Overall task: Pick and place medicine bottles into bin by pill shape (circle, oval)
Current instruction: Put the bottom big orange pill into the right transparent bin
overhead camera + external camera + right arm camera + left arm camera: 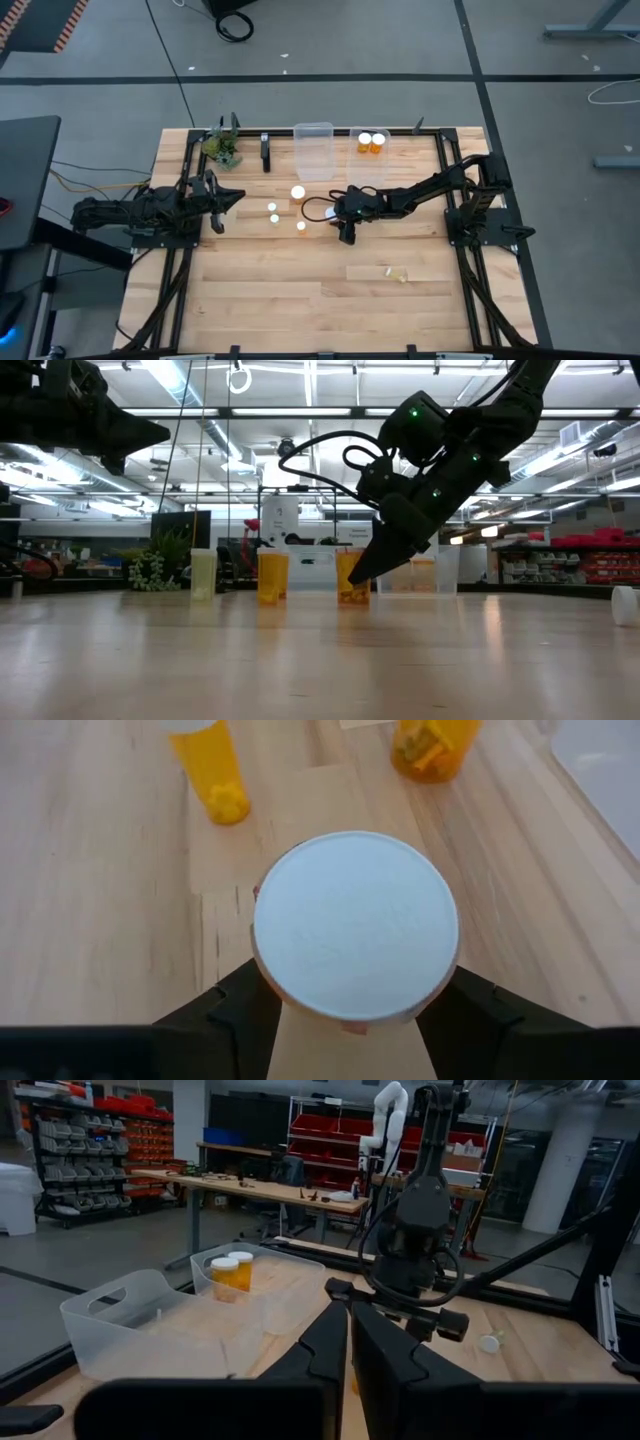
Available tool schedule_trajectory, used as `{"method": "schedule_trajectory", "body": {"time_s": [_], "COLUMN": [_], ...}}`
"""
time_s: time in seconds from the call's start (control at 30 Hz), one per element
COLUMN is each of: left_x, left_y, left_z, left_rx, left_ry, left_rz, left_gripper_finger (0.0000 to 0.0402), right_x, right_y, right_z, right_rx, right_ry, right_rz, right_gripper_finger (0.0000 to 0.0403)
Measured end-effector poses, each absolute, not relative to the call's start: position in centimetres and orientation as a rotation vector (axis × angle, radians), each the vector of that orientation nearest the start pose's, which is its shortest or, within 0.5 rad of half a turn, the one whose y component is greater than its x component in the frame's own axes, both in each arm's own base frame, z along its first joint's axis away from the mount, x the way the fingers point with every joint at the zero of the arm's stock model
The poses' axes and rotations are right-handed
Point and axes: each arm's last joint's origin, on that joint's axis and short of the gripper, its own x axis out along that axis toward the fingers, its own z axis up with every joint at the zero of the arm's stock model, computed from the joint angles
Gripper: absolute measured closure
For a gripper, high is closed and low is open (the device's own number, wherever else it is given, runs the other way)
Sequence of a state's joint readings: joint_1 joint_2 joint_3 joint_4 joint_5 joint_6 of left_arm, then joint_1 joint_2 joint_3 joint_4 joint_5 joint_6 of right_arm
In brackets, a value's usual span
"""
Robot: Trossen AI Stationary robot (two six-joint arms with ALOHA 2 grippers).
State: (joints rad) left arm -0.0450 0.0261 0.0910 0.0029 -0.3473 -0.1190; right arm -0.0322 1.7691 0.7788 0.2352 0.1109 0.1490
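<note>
Two capped bottles (370, 143) in bin (368, 170)

The right gripper (350, 1010) covered the sides of the bottle (355, 925) between its fingers; only the white cap showed in the right wrist view, and the pills inside could not be seen. In the same view two other bottles (212, 775) (432, 745) were cut off by the picture's edge, their caps partly or wholly out of sight. From above, that bottle was partly hidden under the right gripper. The pill shapes in the two bottles in the bin (370, 143) were too small to tell. A small pale object (398, 274) on the table (300, 300) was too small to identify. The left gripper (350, 1330) hid the table just ahead of it.
</note>
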Motion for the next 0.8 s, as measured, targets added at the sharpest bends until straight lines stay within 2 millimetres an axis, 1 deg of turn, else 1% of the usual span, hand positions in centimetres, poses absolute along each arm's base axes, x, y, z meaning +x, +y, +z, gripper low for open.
{"method": "schedule_trajectory", "body": {"time_s": [0.27, 0.6, 0.8], "left_x": [9.18, 9.18, 9.18], "left_y": [0.57, 0.58, 0.58], "left_z": [19.26, 19.26, 19.26], "left_rx": [-0.131, -0.132, -0.131], "left_ry": [-0.085, -0.085, -0.085], "left_rz": [0.298, 0.298, 0.298], "left_gripper_finger": [0.0366, 0.0376, 0.0369], "right_x": [32.65, 32.64, 32.6], "right_y": [-1.44, -1.44, -1.61], "right_z": [12.43, 12.53, 13.38], "right_rx": [0.104, 0.105, 0.097], "right_ry": [0.742, 0.738, 0.734], "right_rz": [-0.211, -0.211, -0.211], "right_gripper_finger": [0.0193, 0.0194, 0.0194]}}
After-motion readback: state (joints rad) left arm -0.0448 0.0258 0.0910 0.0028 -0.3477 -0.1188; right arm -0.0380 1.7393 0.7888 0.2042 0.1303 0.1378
